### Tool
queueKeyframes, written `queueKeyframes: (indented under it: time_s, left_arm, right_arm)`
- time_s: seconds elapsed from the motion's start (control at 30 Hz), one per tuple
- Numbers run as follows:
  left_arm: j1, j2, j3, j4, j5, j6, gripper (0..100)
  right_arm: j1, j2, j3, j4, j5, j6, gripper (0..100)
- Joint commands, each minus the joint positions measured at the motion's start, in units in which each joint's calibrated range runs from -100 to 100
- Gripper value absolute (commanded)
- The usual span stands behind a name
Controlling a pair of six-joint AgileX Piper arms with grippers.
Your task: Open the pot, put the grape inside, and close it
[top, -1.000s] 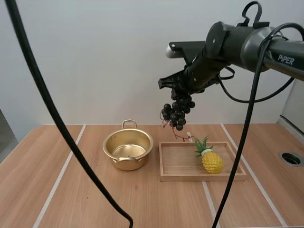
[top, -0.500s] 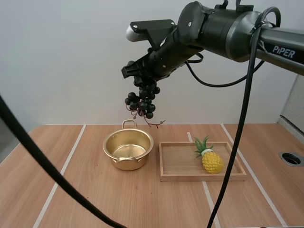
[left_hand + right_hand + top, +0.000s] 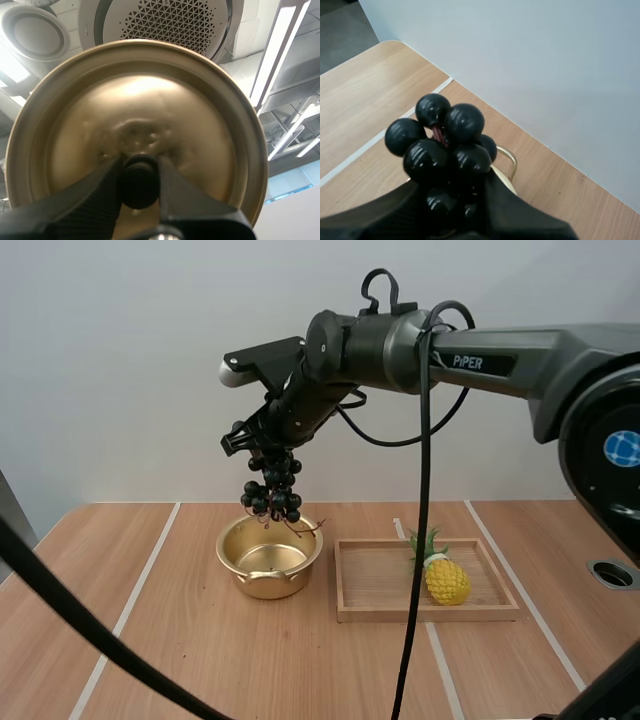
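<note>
The golden pot (image 3: 269,557) stands open on the table, left of the wooden tray. Just above its rim hangs a bunch of dark grapes (image 3: 272,490), held at the top by my right gripper (image 3: 262,445), which is shut on it. From the right wrist, the grapes (image 3: 442,150) bulge between the fingers, with a pot handle (image 3: 506,156) behind them. My left gripper (image 3: 140,176) is shut on the black knob (image 3: 139,181) of the golden lid (image 3: 135,120), held up with its top side toward the camera.
A wooden tray (image 3: 375,592) lies right of the pot with a toy pineapple (image 3: 443,573) on it. A round hole (image 3: 612,574) sits in the table at the far right. Bare tabletop lies in front of the pot and to its left.
My right arm has swung left and down with the grapes, from above the tray to just over the pot's mouth.
</note>
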Motion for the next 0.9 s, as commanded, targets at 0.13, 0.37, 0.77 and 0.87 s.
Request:
queueKeyframes:
  time_s: [0.13,0.37,0.77,0.87]
  left_arm:
    - [-0.12,0.3,-0.1,0.0,-0.6,-0.3,0]
    - [-0.12,0.4,-0.1,0.0,-0.6,-0.3,0]
    - [-0.12,0.4,-0.1,0.0,-0.6,-0.3,0]
    - [-0.12,0.4,-0.1,0.0,-0.6,-0.3,0]
  right_arm:
    - [0.1,6.0,-4.4,-1.1,-1.9,-0.2,0]
    - [0.1,10.9,-8.3,-1.1,1.2,-0.2,0]
    - [0.1,16.5,-8.3,-1.4,7.7,-0.2,0]
    - [0.1,18.1,-8.3,-1.5,8.0,-0.2,0]
